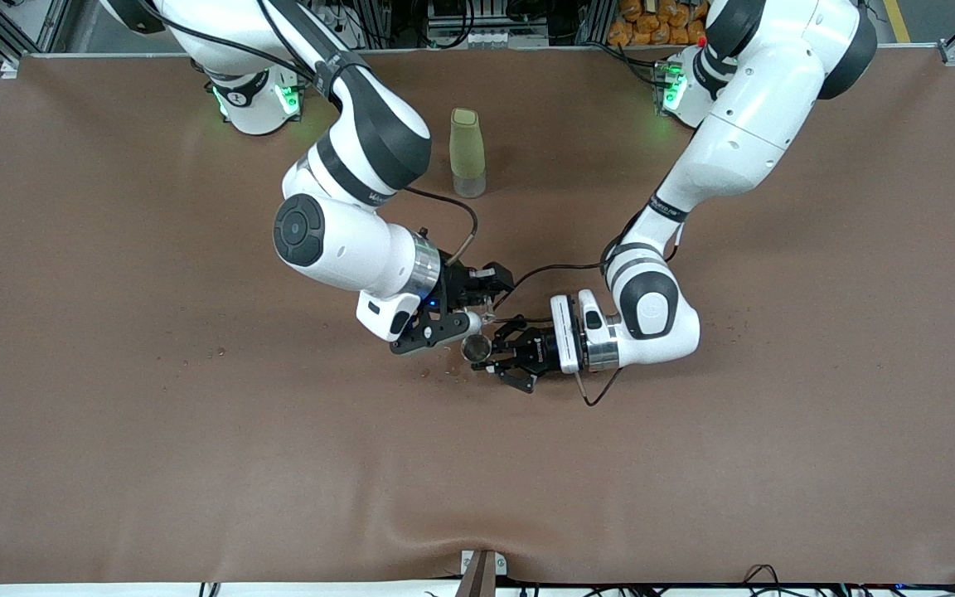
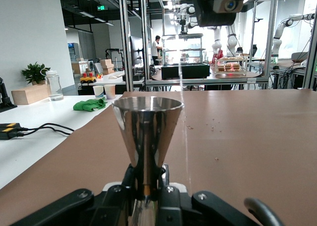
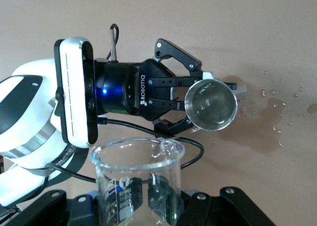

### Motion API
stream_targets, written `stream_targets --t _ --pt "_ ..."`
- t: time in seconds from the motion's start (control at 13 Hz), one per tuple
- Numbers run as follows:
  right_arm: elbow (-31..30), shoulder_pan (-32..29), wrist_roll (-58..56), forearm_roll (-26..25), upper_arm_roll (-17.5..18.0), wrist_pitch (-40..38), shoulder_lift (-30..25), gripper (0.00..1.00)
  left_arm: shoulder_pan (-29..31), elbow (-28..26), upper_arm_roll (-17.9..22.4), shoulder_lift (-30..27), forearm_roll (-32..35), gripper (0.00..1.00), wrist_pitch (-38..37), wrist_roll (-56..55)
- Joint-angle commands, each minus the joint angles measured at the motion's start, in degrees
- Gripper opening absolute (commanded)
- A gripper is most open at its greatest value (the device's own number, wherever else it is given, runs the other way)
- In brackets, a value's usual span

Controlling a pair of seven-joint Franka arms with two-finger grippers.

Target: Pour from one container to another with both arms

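My left gripper [image 1: 492,351] is shut on the narrow waist of the steel jigger [image 1: 474,348] and holds it upright well above the table. In the left wrist view the jigger [image 2: 147,127] rises from between the fingers [image 2: 130,179]. My right gripper [image 1: 477,315] is shut on the small clear glass cup [image 3: 133,171], tilted over the jigger [image 3: 212,106], which has liquid in it. A thin stream [image 2: 182,87] falls from the right gripper [image 2: 223,3] along the jigger's rim. The right wrist view shows the left gripper [image 3: 195,107] below the cup.
A tall pale-green bottle [image 1: 467,153] stands on the brown table [image 1: 196,431], farther from the front camera than both grippers. A wet patch with droplets [image 3: 267,122] lies on the table beside the jigger.
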Motion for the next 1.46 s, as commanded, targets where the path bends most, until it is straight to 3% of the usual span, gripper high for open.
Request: stream_targets --t 0.0,0.62,1.08,1.23,1.39 --pt "0.74 0.71 2.50 -1.06 -0.40 -0.69 -0.24 0.00 0.34 -0.77 -0.86 -0.54 -2.30 0.00 -0.45 0.40" --pt "3.98 -0.61 4.16 -0.88 -0.57 -0.17 1.16 0.00 1.05 -0.95 -0.86 -0.72 -2.30 0.00 -0.45 -0.65" --pt "5.74 -0.61 7.68 -0.79 -0.57 -0.17 3.45 0.00 4.73 -0.95 -0.77 -0.54 -2.21 0.00 -1.77 -1.01" --pt "5.57 -0.52 5.85 -1.05 -0.75 0.10 3.45 0.00 5.61 -0.95 -0.77 -0.46 -2.21 0.00 -2.47 -1.01" --pt "5.31 -0.61 -3.25 -2.02 -2.32 0.10 3.28 0.00 7.19 -1.47 -0.69 -0.46 -1.60 0.00 -3.43 -1.01"
